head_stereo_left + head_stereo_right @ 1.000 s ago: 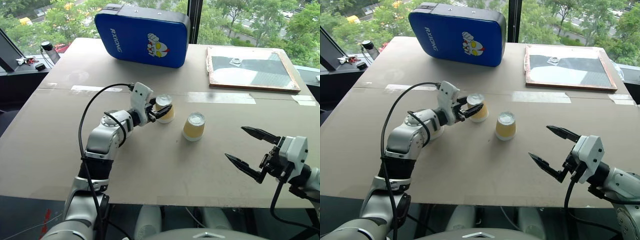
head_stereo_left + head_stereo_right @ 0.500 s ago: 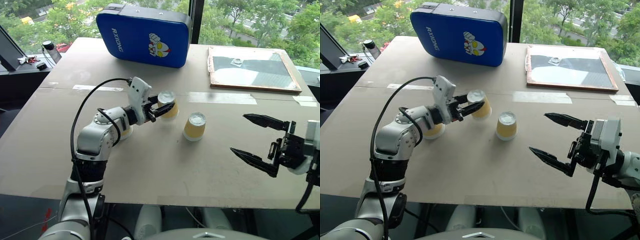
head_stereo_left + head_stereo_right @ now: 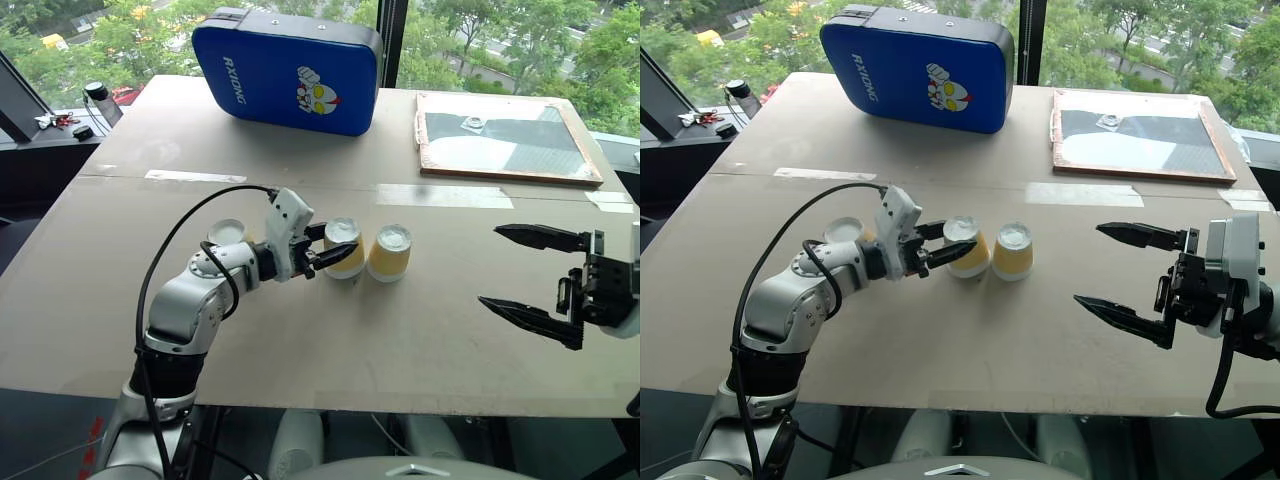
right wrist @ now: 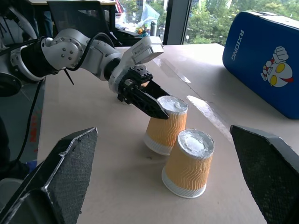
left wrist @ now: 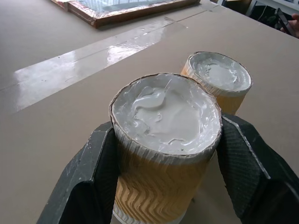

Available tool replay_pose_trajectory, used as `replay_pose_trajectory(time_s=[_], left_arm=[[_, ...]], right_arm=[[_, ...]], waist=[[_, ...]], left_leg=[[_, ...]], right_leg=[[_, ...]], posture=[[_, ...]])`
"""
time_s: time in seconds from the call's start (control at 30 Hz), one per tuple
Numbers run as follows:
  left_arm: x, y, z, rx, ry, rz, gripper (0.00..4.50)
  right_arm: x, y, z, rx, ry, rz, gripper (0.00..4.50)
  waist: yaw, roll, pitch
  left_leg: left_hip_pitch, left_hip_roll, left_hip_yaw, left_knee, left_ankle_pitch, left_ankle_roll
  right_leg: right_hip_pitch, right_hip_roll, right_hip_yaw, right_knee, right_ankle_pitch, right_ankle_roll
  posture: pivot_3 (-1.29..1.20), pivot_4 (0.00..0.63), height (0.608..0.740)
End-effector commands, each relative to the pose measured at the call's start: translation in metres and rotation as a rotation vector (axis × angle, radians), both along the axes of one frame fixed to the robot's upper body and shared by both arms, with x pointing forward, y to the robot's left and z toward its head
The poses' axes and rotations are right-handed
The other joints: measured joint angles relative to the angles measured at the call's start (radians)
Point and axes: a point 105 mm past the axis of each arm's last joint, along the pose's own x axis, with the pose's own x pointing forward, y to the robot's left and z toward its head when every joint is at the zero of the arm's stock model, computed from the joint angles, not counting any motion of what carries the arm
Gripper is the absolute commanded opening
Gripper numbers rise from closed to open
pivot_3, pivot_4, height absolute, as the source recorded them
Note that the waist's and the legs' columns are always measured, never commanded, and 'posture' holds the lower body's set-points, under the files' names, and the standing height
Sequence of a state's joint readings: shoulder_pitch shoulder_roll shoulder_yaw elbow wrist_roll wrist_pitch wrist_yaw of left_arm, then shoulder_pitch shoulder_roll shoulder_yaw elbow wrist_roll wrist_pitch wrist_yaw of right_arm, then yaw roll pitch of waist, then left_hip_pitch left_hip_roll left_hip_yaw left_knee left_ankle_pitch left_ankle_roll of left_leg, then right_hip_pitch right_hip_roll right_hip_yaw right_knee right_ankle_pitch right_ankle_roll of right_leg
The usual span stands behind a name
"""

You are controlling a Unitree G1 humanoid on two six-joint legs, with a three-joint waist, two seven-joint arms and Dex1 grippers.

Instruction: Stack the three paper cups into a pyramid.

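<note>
Gripping 1 cup (image 3: 344, 247) in my left gripper (image 3: 325, 255) mid-frame on the tan table (image 3: 330, 350), beside cup 2 (image 3: 389, 252); cup 3 (image 3: 228, 233) behind my arm. Blue pad (image 3: 287, 70) and windows up top; my right gripper (image 3: 533, 285) gapes wide, lower right.

Two cups (image 3: 366, 252) side by side — third (image 3: 226, 232) left.

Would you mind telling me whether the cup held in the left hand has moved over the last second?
Yes. The cup in the left hand has moved toward the robot and right, away from the blue pad, now beside the other upside-down cup.
</note>
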State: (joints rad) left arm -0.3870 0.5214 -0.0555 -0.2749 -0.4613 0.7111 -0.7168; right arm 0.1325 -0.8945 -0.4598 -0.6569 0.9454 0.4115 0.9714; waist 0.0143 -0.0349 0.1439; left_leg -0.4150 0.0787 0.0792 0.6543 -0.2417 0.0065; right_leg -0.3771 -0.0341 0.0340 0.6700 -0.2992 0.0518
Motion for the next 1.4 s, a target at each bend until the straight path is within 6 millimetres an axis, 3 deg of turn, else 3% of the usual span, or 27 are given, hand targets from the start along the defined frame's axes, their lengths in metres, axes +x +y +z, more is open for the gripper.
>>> replay_pose_trajectory(time_s=[0.03, 0.97, 1.1, 1.13, 1.4], left_arm=[[0.002, 0.000, 0.001, 0.019, -0.054, 0.001, 2.44], [0.003, -0.011, -0.005, -0.030, -0.041, -0.044, 2.44], [0.003, -0.012, -0.003, -0.037, -0.046, -0.048, 4.28], [0.004, -0.012, -0.002, -0.034, -0.055, -0.043, 4.46], [0.008, -0.007, 0.015, -0.035, -0.134, 0.009, 4.46]], right_arm=[[-0.003, -0.002, 0.005, -0.010, -0.038, -0.022, 4.50], [-0.005, -0.013, -0.003, -0.033, -0.019, -0.087, 4.50], [-0.004, -0.014, -0.004, -0.035, -0.019, -0.090, 4.50], [-0.004, -0.014, -0.004, -0.035, -0.020, -0.091, 4.50], [-0.003, -0.015, -0.004, -0.039, -0.027, -0.096, 4.50]], waist=[[0.000, 0.000, 0.000], [0.001, 0.000, 0.000], [0.000, 0.000, 0.000], [0.000, 0.000, 0.000], [0.000, 0.000, 0.000]], left_leg=[[0.000, 0.000, 0.000, 0.000, 0.000, 0.000], [0.000, 0.000, 0.000, 0.000, 0.000, 0.000], [0.000, 0.000, 0.000, 0.000, 0.000, 0.000], [0.000, 0.000, 0.000, 0.000, 0.000, 0.000], [0.000, 0.000, -0.001, 0.000, 0.000, 0.000]], right_leg=[[0.000, 0.000, 0.000, 0.000, 0.000, 0.000], [0.000, 0.000, 0.000, 0.000, 0.000, 0.000], [0.001, 0.000, 0.000, 0.000, 0.000, 0.000], [0.001, 0.000, 0.000, 0.000, 0.000, 0.000], [0.001, 0.000, 0.000, 0.000, 0.000, 0.000]], posture=[[0.00, 0.150, 0.740], [0.00, 0.150, 0.740], [0.00, 0.150, 0.740], [0.00, 0.150, 0.740], [0.00, 0.150, 0.740]])
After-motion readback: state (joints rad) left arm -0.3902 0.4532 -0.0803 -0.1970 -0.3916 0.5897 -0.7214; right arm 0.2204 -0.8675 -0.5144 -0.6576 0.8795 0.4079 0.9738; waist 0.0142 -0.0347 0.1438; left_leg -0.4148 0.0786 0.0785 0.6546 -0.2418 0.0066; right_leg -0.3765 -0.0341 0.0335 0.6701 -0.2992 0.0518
